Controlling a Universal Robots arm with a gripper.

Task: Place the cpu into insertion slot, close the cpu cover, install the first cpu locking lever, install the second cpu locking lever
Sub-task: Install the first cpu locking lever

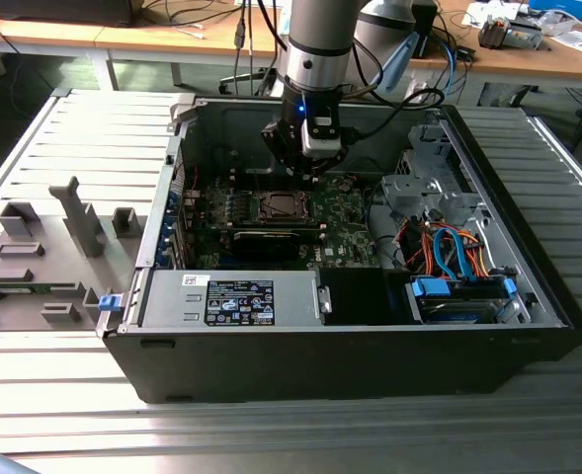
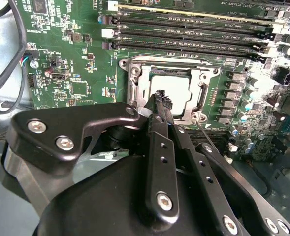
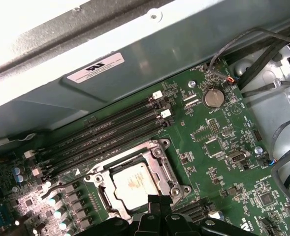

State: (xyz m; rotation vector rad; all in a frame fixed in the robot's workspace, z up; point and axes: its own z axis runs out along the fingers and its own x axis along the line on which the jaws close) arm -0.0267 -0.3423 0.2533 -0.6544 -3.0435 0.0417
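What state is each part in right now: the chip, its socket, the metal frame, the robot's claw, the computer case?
cpu: seated flat in the socket.
insertion slot: filled by the chip.
cpu cover: down around the chip, which shows through its cut-out.
gripper: fingertips pressed together, holding nothing, just above the socket's edge.
computer case: lying on its side, side panel off.
memory slots: one filled, the others empty.

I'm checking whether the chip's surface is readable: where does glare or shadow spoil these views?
In the second wrist view the cpu top is washed out white by glare; in the first wrist view it reads evenly lit, while the case wall blows out.
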